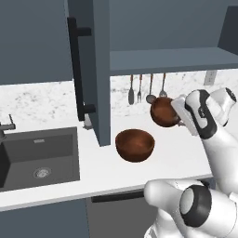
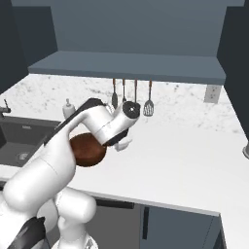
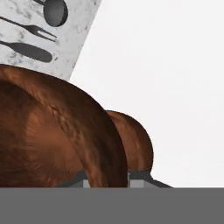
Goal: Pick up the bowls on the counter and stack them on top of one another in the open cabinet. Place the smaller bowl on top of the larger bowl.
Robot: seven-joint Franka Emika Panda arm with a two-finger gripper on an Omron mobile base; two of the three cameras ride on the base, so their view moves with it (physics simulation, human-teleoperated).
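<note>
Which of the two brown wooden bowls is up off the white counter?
The smaller reddish-brown wooden bowl, tilted, gripped at its rim by the gripper. The wider brown bowl sits upright on the counter.

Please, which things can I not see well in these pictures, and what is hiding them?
- Right base view: the arm covers most of a brown bowl; which bowl, I cannot tell.
- Hand view: the held bowl is cut by the left edge and hides most of the other bowl.
- Left base view: the gripper has its fingertips hidden behind the held bowl.
</note>
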